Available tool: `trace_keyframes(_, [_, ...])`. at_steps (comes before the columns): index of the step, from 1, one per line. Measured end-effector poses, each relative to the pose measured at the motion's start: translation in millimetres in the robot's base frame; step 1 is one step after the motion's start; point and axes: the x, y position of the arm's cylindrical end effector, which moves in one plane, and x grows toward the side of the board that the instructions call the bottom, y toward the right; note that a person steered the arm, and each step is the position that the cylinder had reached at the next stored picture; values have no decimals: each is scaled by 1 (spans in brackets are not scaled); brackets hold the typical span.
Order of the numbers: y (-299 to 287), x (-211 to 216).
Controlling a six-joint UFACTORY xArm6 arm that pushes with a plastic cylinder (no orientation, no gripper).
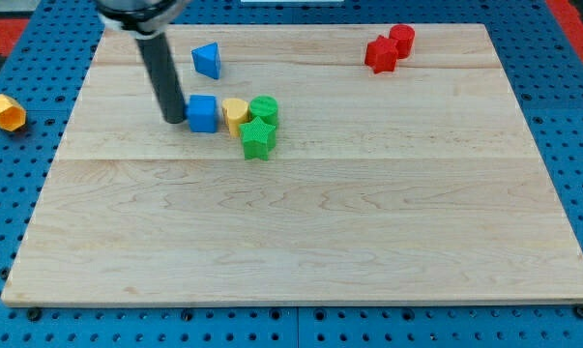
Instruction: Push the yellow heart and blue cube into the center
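Note:
The blue cube [203,113] sits on the wooden board at the upper left of the view. The yellow heart [235,114] lies right beside it on the view's right, touching or nearly touching. My tip [174,119] stands just left of the blue cube, against or very close to its left side. A green cylinder [264,109] and a green star-shaped block [257,139] crowd the yellow heart's right side.
A blue triangular block [207,60] lies above the cube. Two red blocks [380,54] [402,39] sit at the top right. A yellow hexagonal block [6,112] lies off the board [301,242] on the blue pegboard at left.

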Motion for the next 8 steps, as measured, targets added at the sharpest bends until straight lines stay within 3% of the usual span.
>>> trace_keyframes(3, [37,-25])
trace_keyframes(4, [44,-52])
trace_keyframes(8, [202,-36])
